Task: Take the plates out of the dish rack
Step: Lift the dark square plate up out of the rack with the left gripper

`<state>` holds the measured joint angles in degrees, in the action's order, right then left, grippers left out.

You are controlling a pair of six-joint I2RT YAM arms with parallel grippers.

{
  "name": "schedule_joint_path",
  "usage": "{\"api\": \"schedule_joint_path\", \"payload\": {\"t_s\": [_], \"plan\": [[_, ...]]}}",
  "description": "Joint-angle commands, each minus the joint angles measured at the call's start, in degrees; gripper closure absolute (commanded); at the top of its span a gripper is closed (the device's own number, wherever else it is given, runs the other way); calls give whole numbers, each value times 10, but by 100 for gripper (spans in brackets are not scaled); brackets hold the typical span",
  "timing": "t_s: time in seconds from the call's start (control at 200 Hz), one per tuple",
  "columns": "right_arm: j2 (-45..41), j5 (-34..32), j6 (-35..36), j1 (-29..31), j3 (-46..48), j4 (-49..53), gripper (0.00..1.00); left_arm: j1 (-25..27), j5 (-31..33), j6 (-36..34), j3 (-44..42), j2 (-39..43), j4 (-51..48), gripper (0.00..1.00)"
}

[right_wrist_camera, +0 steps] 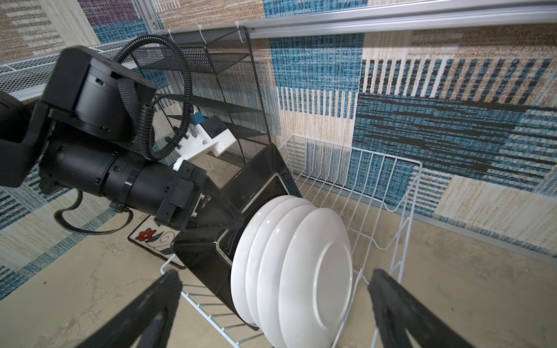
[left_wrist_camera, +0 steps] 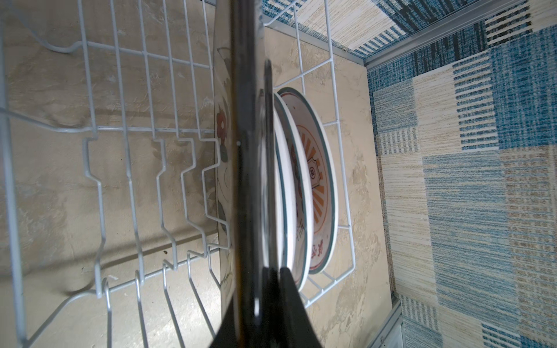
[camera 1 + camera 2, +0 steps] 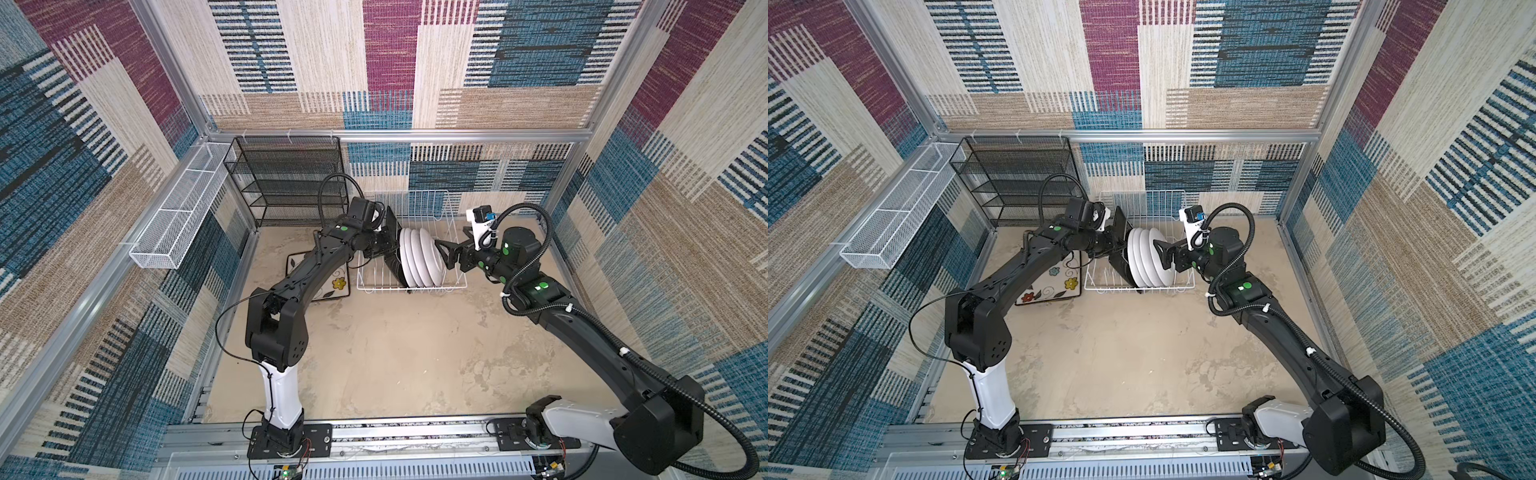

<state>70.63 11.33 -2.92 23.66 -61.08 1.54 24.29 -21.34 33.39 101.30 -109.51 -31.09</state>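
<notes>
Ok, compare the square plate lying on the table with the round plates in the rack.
The square plate lies flat, flowered face up, on the table; the round plates stand on edge in the dish rack. The square plate is alone; the round plates are four, packed together. Both kinds have printed faces.

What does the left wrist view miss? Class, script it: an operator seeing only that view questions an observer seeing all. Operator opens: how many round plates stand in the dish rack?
Observer: Four round white plates stand on edge in the dish rack.
Operator: Where is the right tool?
Observer: The right tool is open, facing those plates' backs, holding nothing.
Operator: Is any plate out already?
Observer: One flowered square plate lies flat on the table, left of the rack in both top views.
</notes>
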Motion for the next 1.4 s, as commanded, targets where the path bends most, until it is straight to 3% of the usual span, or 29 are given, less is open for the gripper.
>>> {"api": "schedule_joint_path", "payload": {"t_s": [0.0,1.392], "plan": [[-2,-5,-4,0,2,-17,1,0,-14,-36,-4,26,40,100],[-14,-3,-38,0,-14,8,1,-1,97,-96,-30,176,51,100]]}}
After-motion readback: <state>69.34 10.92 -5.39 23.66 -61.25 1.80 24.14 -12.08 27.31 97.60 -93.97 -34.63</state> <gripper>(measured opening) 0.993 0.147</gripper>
